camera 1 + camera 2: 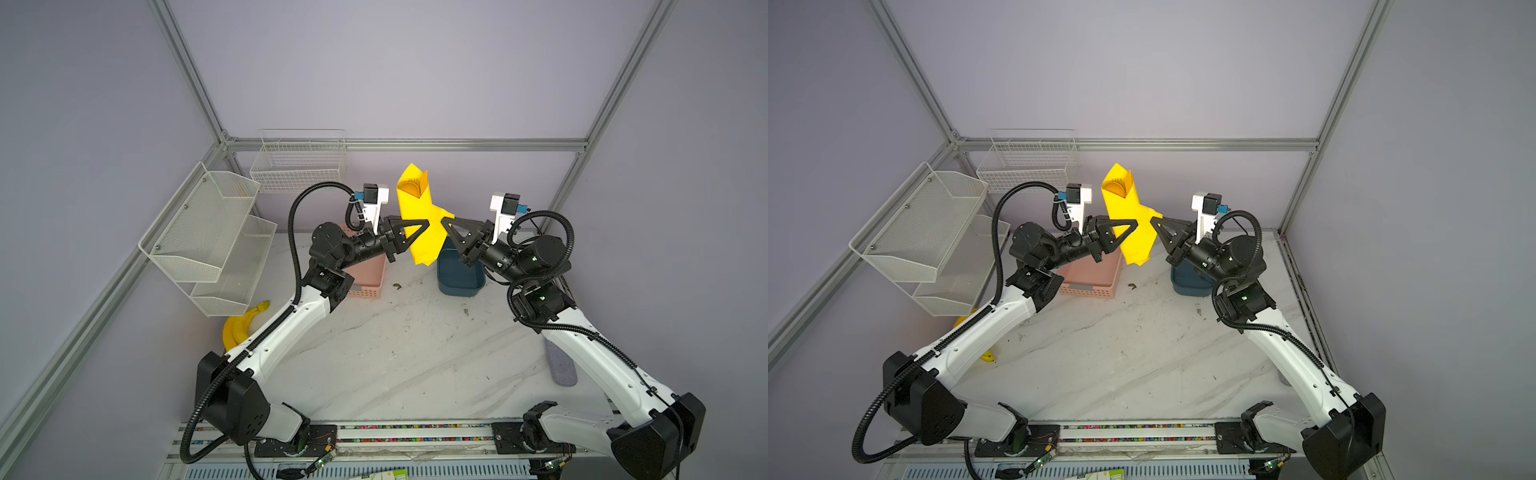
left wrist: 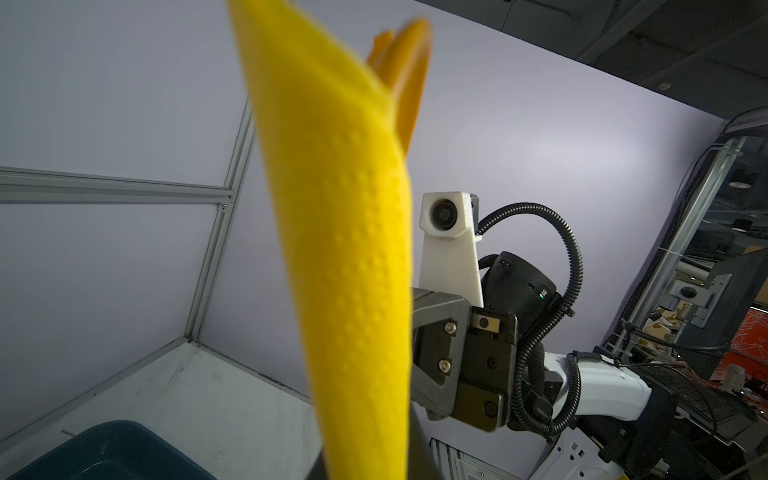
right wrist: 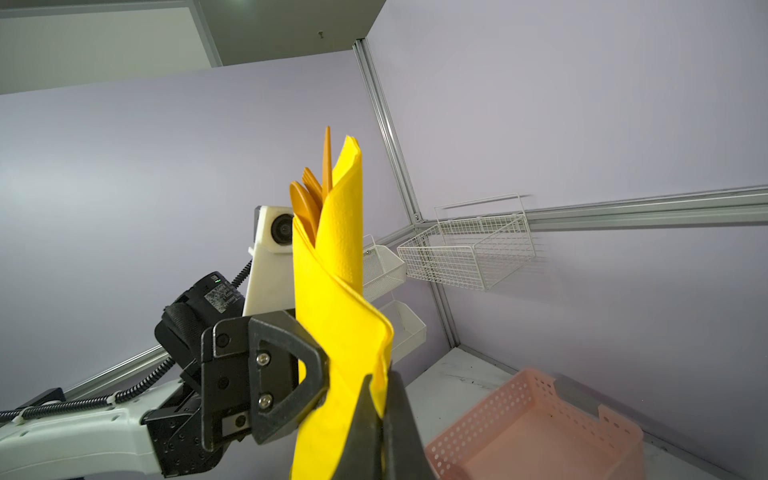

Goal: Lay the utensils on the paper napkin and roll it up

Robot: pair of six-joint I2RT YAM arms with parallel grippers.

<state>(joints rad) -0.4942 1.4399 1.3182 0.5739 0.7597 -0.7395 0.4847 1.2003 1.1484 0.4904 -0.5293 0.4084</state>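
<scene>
Right gripper (image 3: 377,399), closest to the lens, is pinched tight on a loose flap of the paper napkin (image 3: 332,316). Left gripper (image 1: 426,223) clamps the roll's middle from the opposite side. The paper napkin stands upright as a rolled tube, held in the air above the table (image 1: 395,353), over the gap between pink basket (image 1: 368,278) and blue bin (image 1: 459,280). Orange utensils (image 3: 309,199) poke from its open top.
</scene>
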